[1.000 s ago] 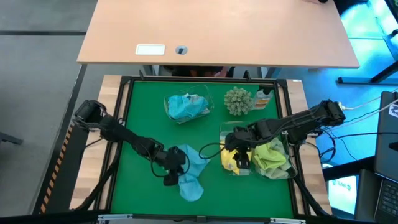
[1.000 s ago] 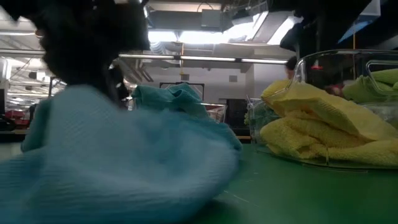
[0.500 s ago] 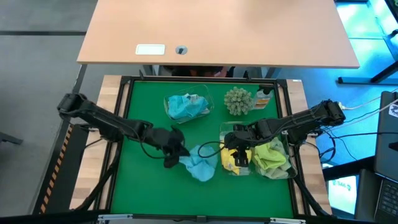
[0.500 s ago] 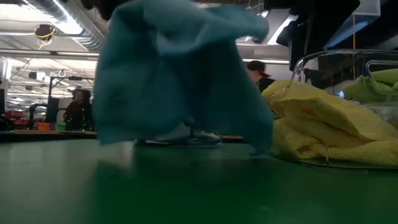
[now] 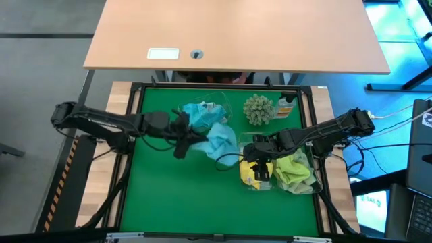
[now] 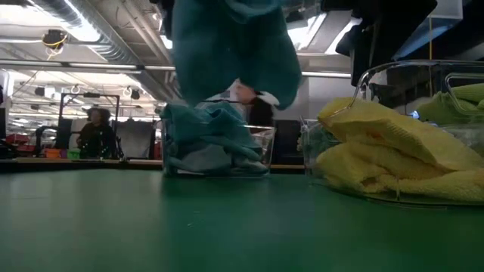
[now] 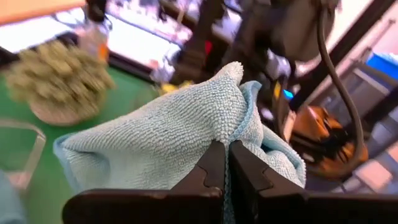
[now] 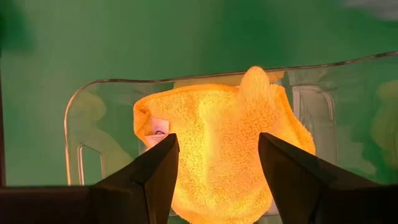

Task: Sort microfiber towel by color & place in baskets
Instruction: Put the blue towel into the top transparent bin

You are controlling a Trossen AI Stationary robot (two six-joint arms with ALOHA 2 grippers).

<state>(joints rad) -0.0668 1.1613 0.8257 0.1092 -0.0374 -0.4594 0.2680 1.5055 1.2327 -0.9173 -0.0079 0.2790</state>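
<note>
On the green table (image 5: 162, 196), left gripper (image 5: 183, 135) is clamped tight on a light blue towel (image 5: 219, 140), lifted beside the blue-towel basket (image 5: 226, 116). Right gripper (image 5: 258, 164), fingers spread wide and empty, hangs over the yellow towel (image 8: 217, 155) in its basket (image 8: 78, 124).

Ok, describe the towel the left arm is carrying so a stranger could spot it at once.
On the green table, look just in front of the far bin of blue towels. The light blue towel hangs there, pinched in the left gripper; it alone is off the table.
</note>
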